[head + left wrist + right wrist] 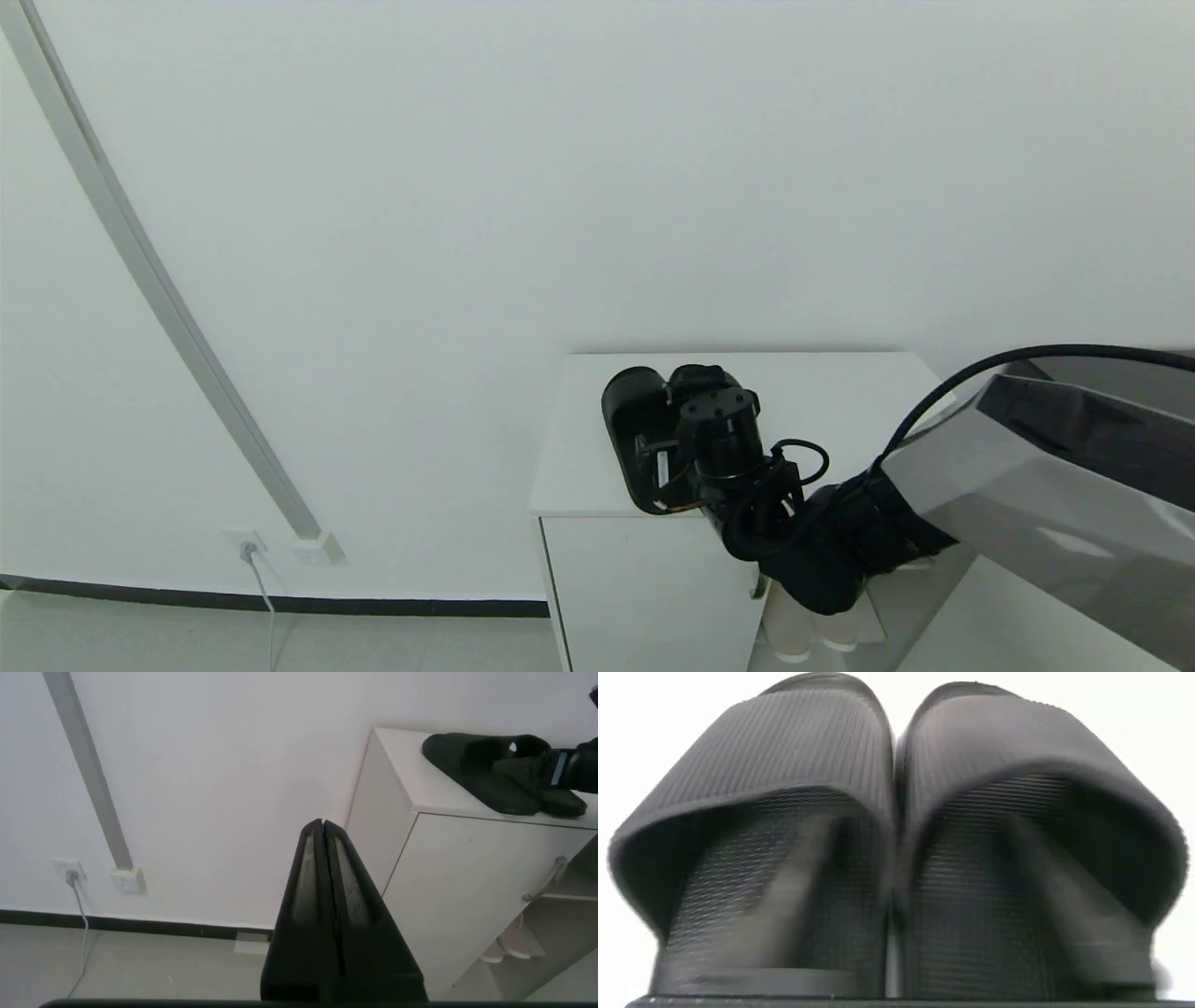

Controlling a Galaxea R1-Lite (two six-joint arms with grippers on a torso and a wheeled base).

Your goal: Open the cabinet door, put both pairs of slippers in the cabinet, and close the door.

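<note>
1. You see the white cabinet [579, 448] [439, 877] against the white wall. A closed white panel fills the left part of its front.
2. The pair of black slippers [639, 439] [505, 761] [896, 859] lies on top of the cabinet. They sit side by side and touching, near its front edge and toward its left half.
3. Your right gripper [665, 459] [915, 896] is over the cabinet top, right at the black slippers. Its fingers [789, 905] stand apart, one pushed under the strap of each slipper, with the two inner strap walls between them. You cannot tell whether they press on those walls.
4. Your left gripper [322, 905] hangs off the cabinet's left side, apart from it and a little higher than its top. Its two fingers are pressed flat together with nothing between them.
5. Right of the closed panel, the cabinet front is open to a shelf. Pale rounded things [803, 644] [514, 943] sit there, too hidden for you to tell what they are.
6. Left of the cabinet, a wall socket [245, 541] [67, 870] with a cable plugged in sits low on the wall. A grey cable duct [159, 289] [89, 775] runs up from just beside the socket.
</note>
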